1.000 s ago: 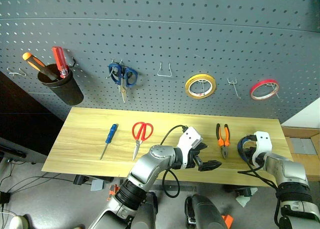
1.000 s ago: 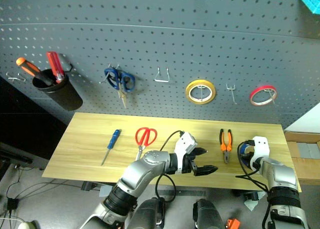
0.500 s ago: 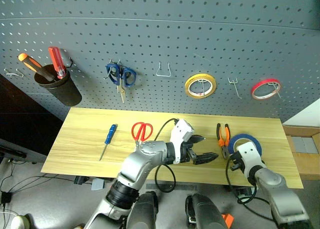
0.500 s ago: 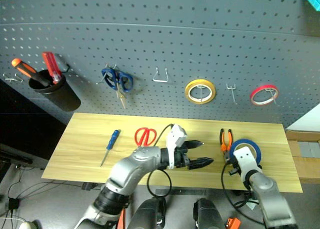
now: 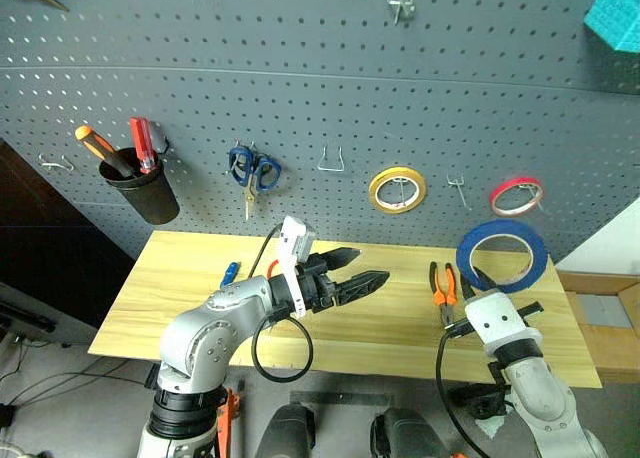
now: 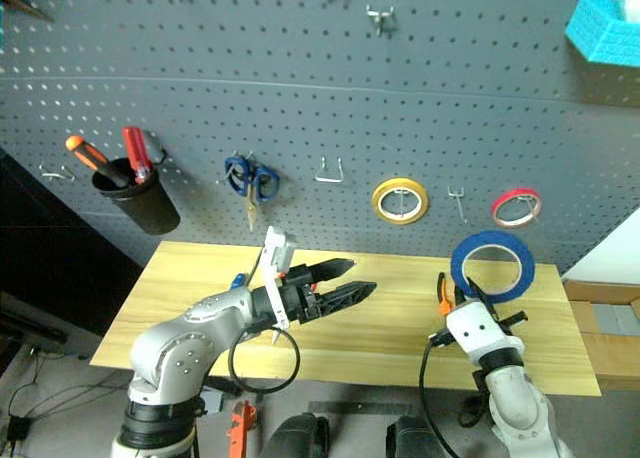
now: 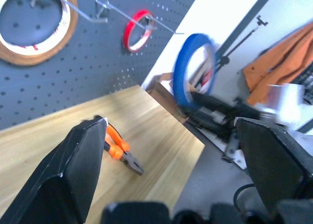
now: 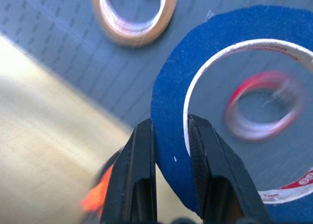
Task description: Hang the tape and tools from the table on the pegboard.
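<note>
The blue tape stands upright in the air above the table's right end, in front of the pegboard. My right gripper is shut on the ring's lower rim, with one finger on each side of the band. My left gripper hangs open and empty over the middle of the table, pointing right. The orange-and-black pliers lie on the table just left of my right hand. The blue-handled screwdriver peeks out behind my left arm. The red scissors are mostly hidden by that arm.
On the pegboard hang blue-handled scissors, a yellow ring, a red ring and a black cup with two screwdrivers. A bare hook sits between the two rings, another left of the yellow ring.
My right gripper has lifted the blue tape off the table and turned the ring upright. My left arm has risen and drawn left. The camera has tilted upward.
</note>
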`<act>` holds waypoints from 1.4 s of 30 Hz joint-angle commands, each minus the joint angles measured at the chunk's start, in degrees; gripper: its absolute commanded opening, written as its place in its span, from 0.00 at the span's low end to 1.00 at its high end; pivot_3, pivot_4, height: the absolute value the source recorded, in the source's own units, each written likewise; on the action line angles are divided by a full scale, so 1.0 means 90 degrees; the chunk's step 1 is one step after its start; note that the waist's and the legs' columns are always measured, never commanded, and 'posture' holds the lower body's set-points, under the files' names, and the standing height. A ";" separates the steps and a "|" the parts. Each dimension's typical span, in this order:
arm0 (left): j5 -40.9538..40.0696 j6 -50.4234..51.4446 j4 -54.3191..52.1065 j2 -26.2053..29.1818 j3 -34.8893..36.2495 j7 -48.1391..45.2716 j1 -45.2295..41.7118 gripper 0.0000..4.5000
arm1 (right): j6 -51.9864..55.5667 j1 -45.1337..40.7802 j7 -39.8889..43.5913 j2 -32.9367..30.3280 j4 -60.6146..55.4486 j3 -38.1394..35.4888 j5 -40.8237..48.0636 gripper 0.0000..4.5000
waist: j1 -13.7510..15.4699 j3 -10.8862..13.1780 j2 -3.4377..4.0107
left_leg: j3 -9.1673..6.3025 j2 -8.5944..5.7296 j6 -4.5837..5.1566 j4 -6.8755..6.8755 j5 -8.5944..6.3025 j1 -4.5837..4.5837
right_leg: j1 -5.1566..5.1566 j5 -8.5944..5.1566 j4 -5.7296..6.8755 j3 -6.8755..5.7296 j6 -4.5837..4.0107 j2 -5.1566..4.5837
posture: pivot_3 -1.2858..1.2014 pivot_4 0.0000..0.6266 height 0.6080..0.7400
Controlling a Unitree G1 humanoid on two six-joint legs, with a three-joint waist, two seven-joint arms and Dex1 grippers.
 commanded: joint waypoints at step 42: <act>0.0903 -0.1421 0.1001 -0.0406 -0.0909 0.0244 -0.0392 1.00 | 0.0715 -0.1311 0.1554 0.0224 0.2070 -0.0401 0.1730 0.99 | 0.0050 -0.0161 -0.0007 | 0.0007 0.0006 0.0040 -0.0006 -0.0003 0.0076 | 0.0076 0.0033 0.0003 0.0016 -0.0062 0.0006 | 0.55 0.16 1.00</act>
